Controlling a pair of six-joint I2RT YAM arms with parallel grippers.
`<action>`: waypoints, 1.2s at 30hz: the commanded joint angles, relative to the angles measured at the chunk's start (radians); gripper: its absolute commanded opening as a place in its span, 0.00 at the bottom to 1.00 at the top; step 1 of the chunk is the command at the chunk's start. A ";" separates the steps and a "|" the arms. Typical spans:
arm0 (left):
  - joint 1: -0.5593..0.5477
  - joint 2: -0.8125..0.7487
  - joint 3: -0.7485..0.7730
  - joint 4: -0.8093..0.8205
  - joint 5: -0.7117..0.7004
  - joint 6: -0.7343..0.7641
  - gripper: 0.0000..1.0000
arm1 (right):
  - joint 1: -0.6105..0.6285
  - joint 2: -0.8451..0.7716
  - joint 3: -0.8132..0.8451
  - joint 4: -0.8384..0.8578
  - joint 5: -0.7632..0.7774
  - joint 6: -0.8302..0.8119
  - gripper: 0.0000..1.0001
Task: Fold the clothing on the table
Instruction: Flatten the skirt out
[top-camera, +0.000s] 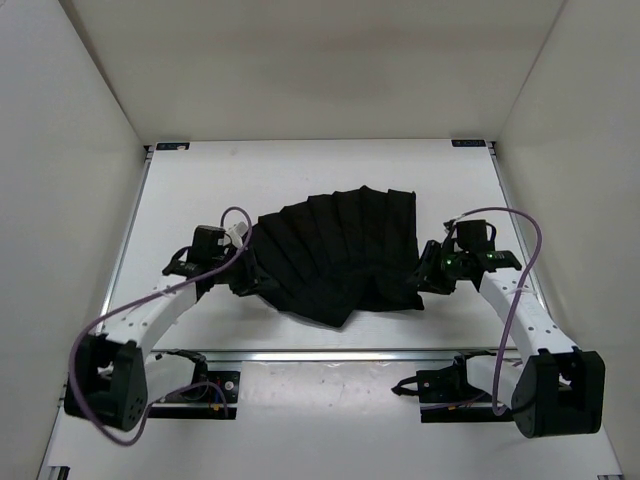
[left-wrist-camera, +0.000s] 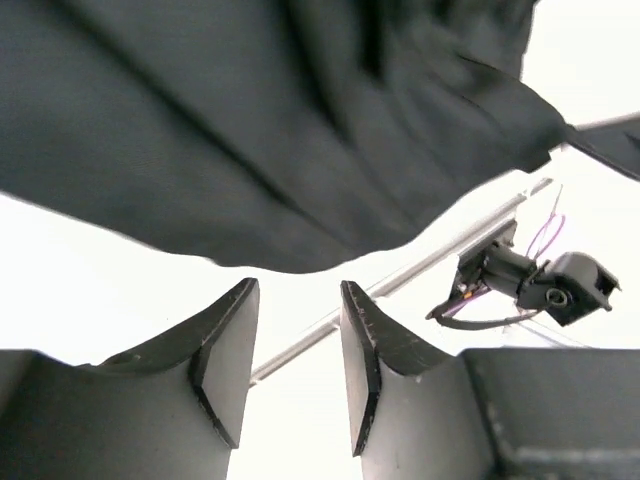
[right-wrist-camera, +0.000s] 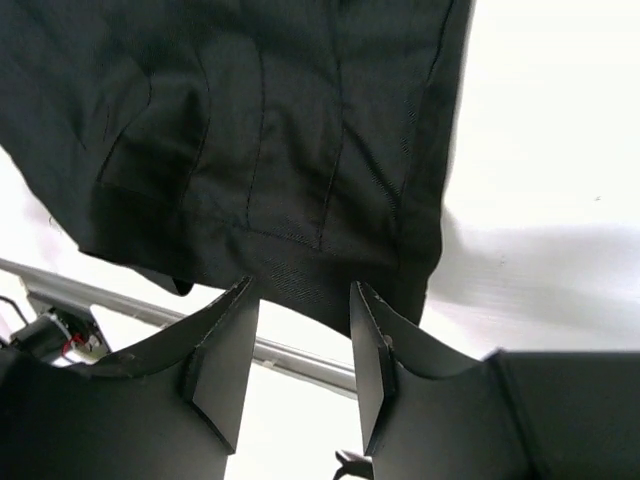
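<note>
White-walled table, pleated black garment fanned at its centre: left gripper parted and empty at one edge, right gripper parted, empty at the opposite hem. Best retreat is low, level and simultaneous, dragging nothing.

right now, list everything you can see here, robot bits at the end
clothing: one, black, pleated and wrinkled, spread in the middle of the table
table: one, white, fills the floor of the enclosure
wall panels: white, along the left, far and right sides
metal rail: one, silver, along the table's near edge
cables: two, purple, one looped along each arm
left arm: one, white with black joints, reaching to the clothing's left edge
right arm: one, white with black joints, reaching to the clothing's right edge
left gripper: one, black, jaws apart, just short of the fabric
right gripper: one, black, jaws apart at the hem
</note>
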 joint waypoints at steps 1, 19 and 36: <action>-0.108 -0.110 0.026 -0.008 -0.063 -0.067 0.49 | -0.008 -0.013 0.045 0.028 0.070 -0.016 0.39; -0.488 0.150 0.002 0.225 -0.322 -0.351 0.62 | -0.056 0.053 -0.051 0.032 0.092 0.024 0.59; -0.277 0.232 0.369 0.159 -0.279 -0.276 0.00 | 0.005 0.053 0.185 0.022 -0.104 0.008 0.00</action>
